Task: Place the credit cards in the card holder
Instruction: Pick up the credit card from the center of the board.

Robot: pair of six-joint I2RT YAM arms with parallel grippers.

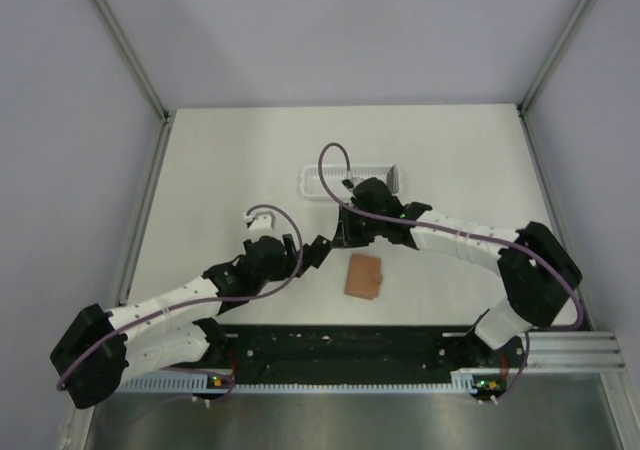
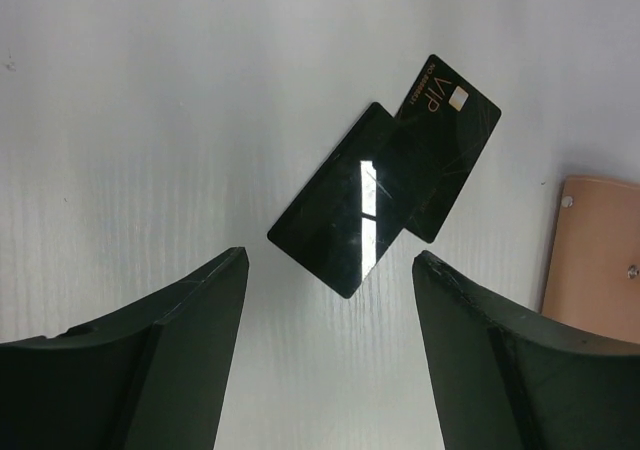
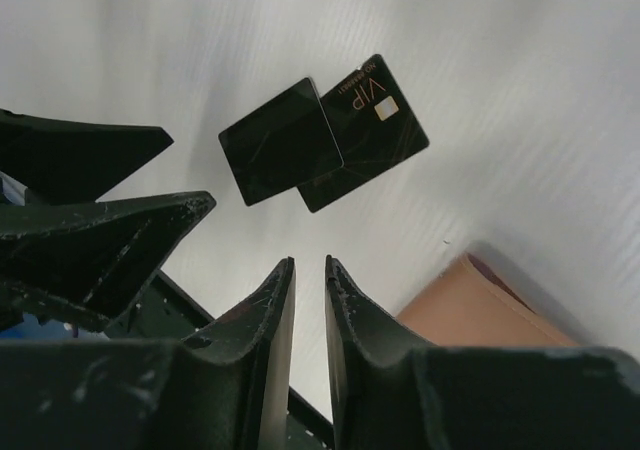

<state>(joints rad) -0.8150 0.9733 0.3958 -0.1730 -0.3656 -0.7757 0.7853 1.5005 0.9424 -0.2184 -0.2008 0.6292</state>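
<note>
1. The top external view looks steeply down from behind the arm bases, at the bottom of its frame, taking in the whole table.
2. The left wrist view peers close between its own fingers at the overlapped credit cards.
3. The right wrist view, equally near, shares those cards and the card holder at its lower right.

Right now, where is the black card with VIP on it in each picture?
Top view: hidden, not visible.
Left wrist view: VIP card upper right, under the other card.
Right wrist view: upper middle.
Shared landmark: the brown card holder, at both wrist views' right.
</note>
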